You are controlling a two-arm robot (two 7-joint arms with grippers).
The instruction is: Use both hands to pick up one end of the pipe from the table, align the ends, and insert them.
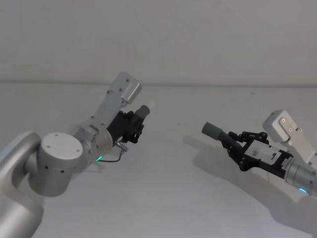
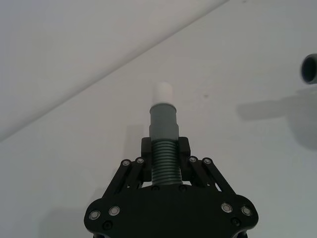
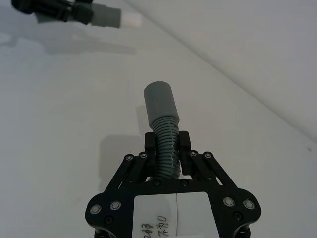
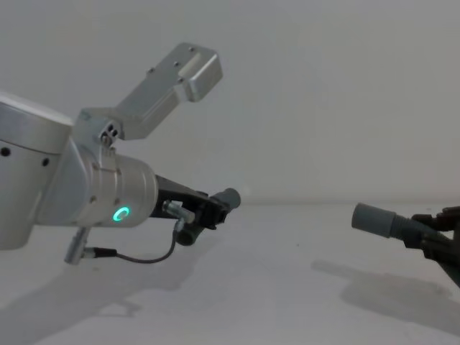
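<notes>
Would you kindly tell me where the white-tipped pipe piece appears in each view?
Head view: the white-tipped pipe piece sits left of centre, held by the left gripper.
Left wrist view: the piece stands close up, clamped in that gripper.
Right wrist view: the piece lies far off, beyond the right gripper.
Chest view: the piece is left of centre.
Shared landmark: the plain-ended pipe piece facing it.

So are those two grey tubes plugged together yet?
No, apart: left gripper holds the white-tipped piece, right gripper the other piece, a gap between.
</notes>
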